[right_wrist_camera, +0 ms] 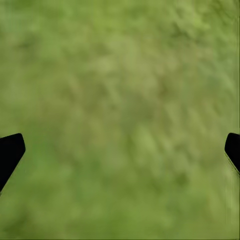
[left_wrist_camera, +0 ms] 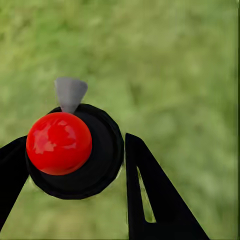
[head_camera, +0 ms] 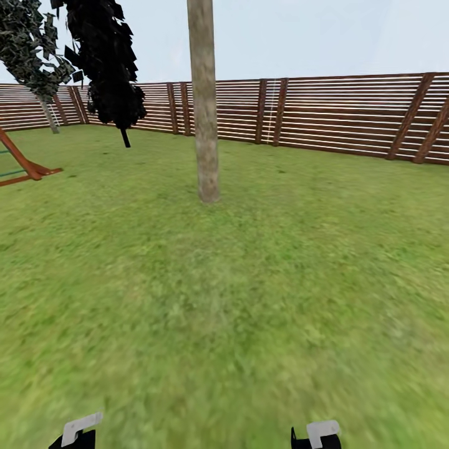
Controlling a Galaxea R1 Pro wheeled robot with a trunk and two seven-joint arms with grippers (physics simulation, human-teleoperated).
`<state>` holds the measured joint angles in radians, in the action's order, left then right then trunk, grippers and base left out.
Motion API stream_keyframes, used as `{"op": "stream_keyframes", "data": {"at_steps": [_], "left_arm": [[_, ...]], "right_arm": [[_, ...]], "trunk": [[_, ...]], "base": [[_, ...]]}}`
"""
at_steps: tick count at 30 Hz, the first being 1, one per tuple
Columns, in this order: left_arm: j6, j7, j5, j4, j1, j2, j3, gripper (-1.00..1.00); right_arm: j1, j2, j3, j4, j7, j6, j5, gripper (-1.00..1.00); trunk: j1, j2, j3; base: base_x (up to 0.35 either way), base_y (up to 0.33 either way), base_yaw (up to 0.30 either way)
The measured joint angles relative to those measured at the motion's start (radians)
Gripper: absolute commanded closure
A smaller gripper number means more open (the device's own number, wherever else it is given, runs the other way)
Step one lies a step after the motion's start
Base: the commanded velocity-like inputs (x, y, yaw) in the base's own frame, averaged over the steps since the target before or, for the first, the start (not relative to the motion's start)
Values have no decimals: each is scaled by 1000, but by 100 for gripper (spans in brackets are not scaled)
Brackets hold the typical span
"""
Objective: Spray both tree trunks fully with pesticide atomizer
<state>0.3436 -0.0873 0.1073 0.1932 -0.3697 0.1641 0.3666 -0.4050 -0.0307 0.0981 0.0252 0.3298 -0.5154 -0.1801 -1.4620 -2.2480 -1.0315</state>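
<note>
Left gripper (left_wrist_camera: pixel 70 165): black fingers (left_wrist_camera: pixel 160 200) pressed against the pesticide atomizer (left_wrist_camera: pixel 75 150), a black round body topped by a red ball, with a grey cone nozzle. The atomizer hangs over blurred green grass (left_wrist_camera: pixel 180 60).

Right gripper (right_wrist_camera: pixel 120 150): fingers spread wide apart, nothing between them, above grass.

Head view: both wrists, left (head_camera: pixel 78 431) and right (head_camera: pixel 318 434), sit at the near edge. A thick mottled grey-brown tree trunk (head_camera: pixel 204 112) stands ahead on the lawn, well apart from both. A dark-leaved slim tree (head_camera: pixel 106 62) stands far left. A brown slatted fence (head_camera: pixel 349 112) closes the far side.
</note>
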Motion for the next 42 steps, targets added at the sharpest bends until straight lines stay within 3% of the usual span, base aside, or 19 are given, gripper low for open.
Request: {"op": "stream_keyframes", "data": {"at_steps": [42], "left_arm": [[0,3,0,2,0,0,0,100]], "right_arm": [[0,0,0,0,0,0,0,-100]], "trunk": [[0,0,0]], "base": [[337,0,0]]}}
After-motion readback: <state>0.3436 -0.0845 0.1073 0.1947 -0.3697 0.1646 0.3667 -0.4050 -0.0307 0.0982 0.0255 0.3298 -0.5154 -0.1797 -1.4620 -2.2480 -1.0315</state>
